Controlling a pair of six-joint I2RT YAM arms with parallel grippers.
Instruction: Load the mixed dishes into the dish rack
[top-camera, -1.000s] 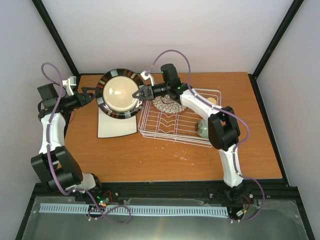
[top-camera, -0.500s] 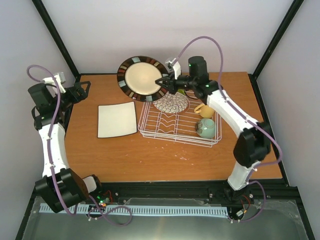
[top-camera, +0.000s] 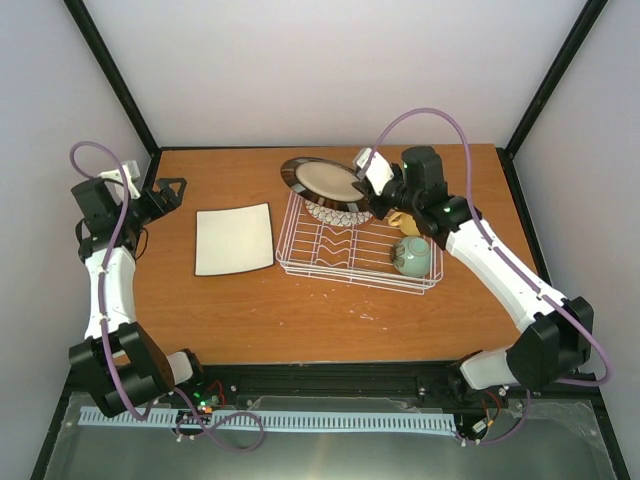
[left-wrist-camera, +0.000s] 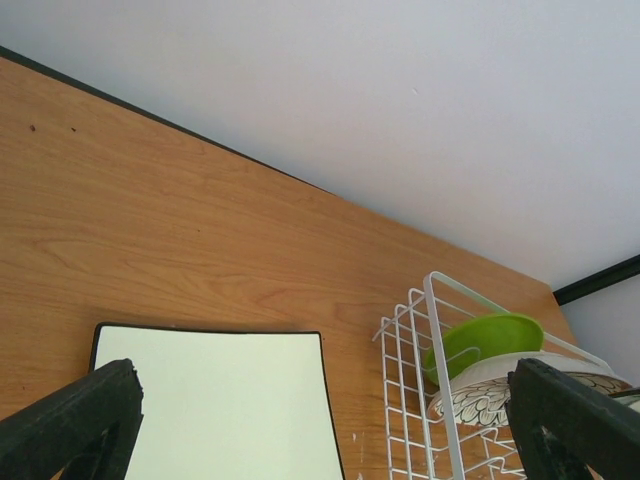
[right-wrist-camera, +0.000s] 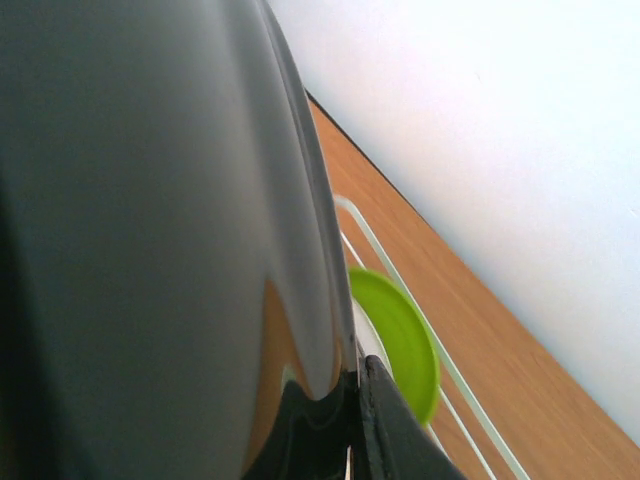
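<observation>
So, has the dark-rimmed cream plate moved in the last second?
Yes. The dark-rimmed cream plate has shifted right, from above the white square plate to over the far-left corner of the white wire dish rack.

Left arm bent, left end effector (top-camera: 168, 191) spread wide, right arm extended, right end effector (top-camera: 370, 197) pinching dark-rimmed cream plate (top-camera: 325, 178)

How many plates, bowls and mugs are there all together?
Plates: 4 (dark-rimmed cream plate, petal-patterned plate, lime-green plate, white square plate)
Bowls: 1 (pale mint bowl)
Mugs: 1 (pale yellow mug)
Total: 6
</observation>
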